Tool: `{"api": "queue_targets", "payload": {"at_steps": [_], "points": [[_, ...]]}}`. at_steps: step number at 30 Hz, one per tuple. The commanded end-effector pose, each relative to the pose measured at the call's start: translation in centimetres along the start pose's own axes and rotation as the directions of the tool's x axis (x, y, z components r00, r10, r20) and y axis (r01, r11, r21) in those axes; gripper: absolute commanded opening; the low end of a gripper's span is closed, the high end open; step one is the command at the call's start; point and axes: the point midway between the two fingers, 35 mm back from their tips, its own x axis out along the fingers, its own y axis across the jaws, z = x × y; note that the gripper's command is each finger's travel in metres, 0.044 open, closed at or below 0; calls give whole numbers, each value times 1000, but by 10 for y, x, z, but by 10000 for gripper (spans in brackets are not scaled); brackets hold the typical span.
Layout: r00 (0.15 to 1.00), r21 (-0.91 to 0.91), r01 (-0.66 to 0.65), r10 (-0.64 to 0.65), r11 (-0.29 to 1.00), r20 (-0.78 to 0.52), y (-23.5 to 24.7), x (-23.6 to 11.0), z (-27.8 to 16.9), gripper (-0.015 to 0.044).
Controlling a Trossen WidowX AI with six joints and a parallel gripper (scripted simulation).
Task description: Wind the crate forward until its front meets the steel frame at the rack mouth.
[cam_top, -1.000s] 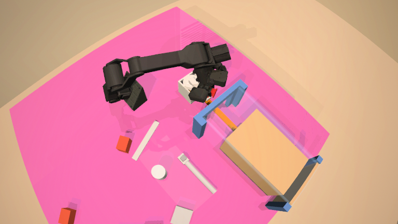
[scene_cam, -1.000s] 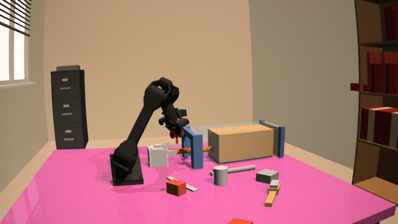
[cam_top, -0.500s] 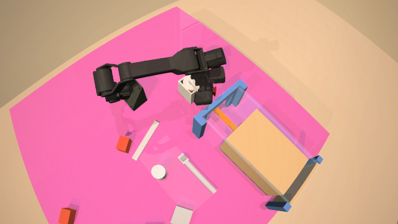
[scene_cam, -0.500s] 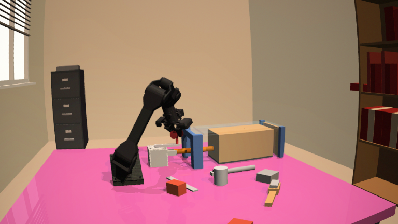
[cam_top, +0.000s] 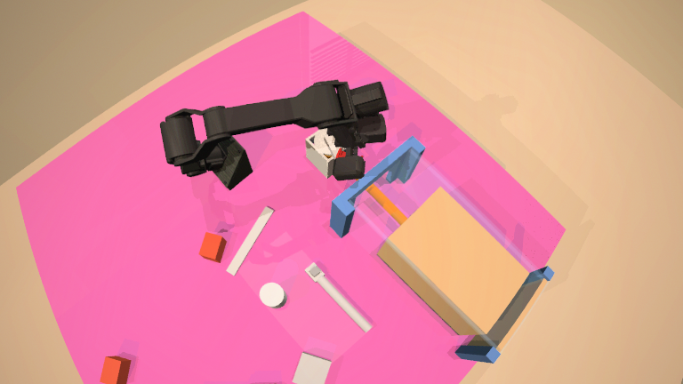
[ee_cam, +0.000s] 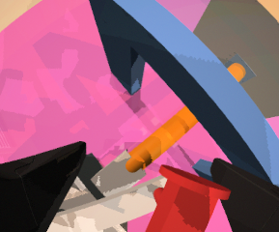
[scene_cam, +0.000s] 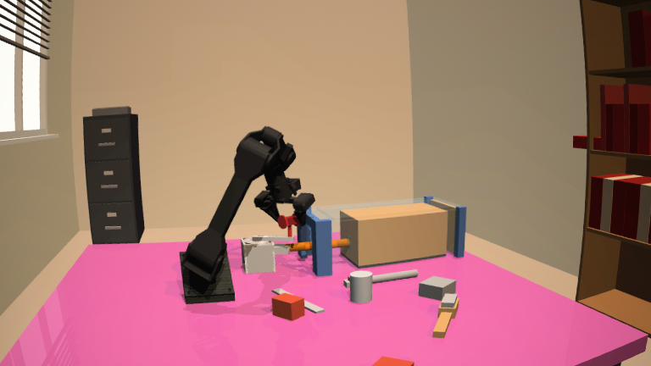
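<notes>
My gripper (cam_top: 358,150) (scene_cam: 286,212) (ee_cam: 151,158) is open, its fingers standing apart on either side of the red handle knob (cam_top: 341,152) (scene_cam: 287,221) (ee_cam: 181,219) without gripping it. The knob stands upright on the crank seated in the white winch (cam_top: 317,157) (scene_cam: 258,255) (ee_cam: 91,222). An orange strap (cam_top: 386,203) (scene_cam: 320,244) (ee_cam: 178,124) runs from the winch through the blue steel frame (cam_top: 374,172) (scene_cam: 321,246) (ee_cam: 178,52) to the tan crate (cam_top: 453,253) (scene_cam: 393,232). The crate sits flat under the clear panels, a short gap behind the frame.
A white mallet head (cam_top: 271,294) (scene_cam: 360,286), a grey bar (cam_top: 338,298), a flat strip (cam_top: 250,240), red blocks (cam_top: 212,247) (scene_cam: 287,306) and grey blocks (cam_top: 311,367) (scene_cam: 436,287) lie on the pink bench. Blue rear posts (cam_top: 544,273) stand behind the crate.
</notes>
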Motion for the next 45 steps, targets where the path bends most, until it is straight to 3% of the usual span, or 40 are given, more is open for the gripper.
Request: {"api": "queue_targets", "payload": {"at_steps": [1, 8, 19, 27, 32, 45], "points": [[1000, 4, 0, 0, 1000, 4, 0, -8, 6, 440], [1000, 1, -3, 3, 1000, 1, 0, -58, 25, 440], [1000, 0, -4, 4, 1000, -1, 1, -73, -5, 440], [1000, 6, 7, -7, 1000, -2, 1, -73, -6, 440], [996, 239, 91, -92, 967, -5, -18, -73, 9, 440], [996, 239, 90, -92, 967, -4, -18, -65, 6, 440]]}}
